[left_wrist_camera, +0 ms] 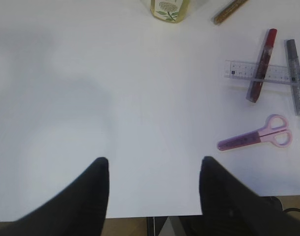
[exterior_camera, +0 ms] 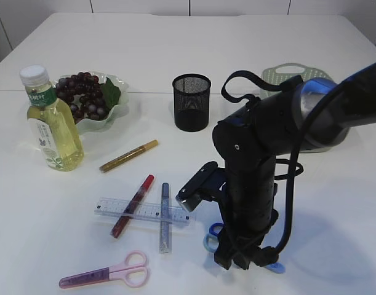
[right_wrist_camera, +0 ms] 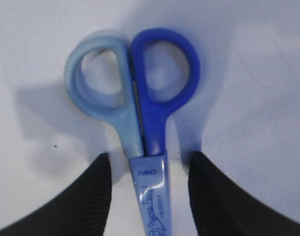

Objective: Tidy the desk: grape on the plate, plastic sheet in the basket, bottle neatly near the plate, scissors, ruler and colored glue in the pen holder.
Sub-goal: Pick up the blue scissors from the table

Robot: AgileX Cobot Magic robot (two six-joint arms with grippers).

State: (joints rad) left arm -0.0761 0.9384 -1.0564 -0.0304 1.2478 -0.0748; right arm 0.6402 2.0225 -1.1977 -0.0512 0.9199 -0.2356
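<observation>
right gripper [right_wrist_camera: 150, 196]: jaws apart, straddling blue scissors [right_wrist_camera: 140, 118], not clamped
left gripper [left_wrist_camera: 154, 191]: wide, nothing between, over bare table [left_wrist_camera: 91, 98]
pink scissors [left_wrist_camera: 258, 137]: 2 o'clock of left gripper

Black jointed arm [exterior_camera: 249, 178], grey-silver sleeve, looping black cables [exterior_camera: 292, 184].

I read this as a lab or test room arranged to imitate an office desk. The white table [exterior_camera: 175, 55] is wide and plain, with a seam across its top, and white panelled wall runs behind it. Desk goods sit on it: a black mesh pen holder [exterior_camera: 191, 102], a clear ruler [exterior_camera: 143, 211], pink scissors [exterior_camera: 108, 273], glitter glue pens [exterior_camera: 128, 155]. The dark robot arm [exterior_camera: 280, 141] over the table marks it as a rig site, not a real office.
</observation>
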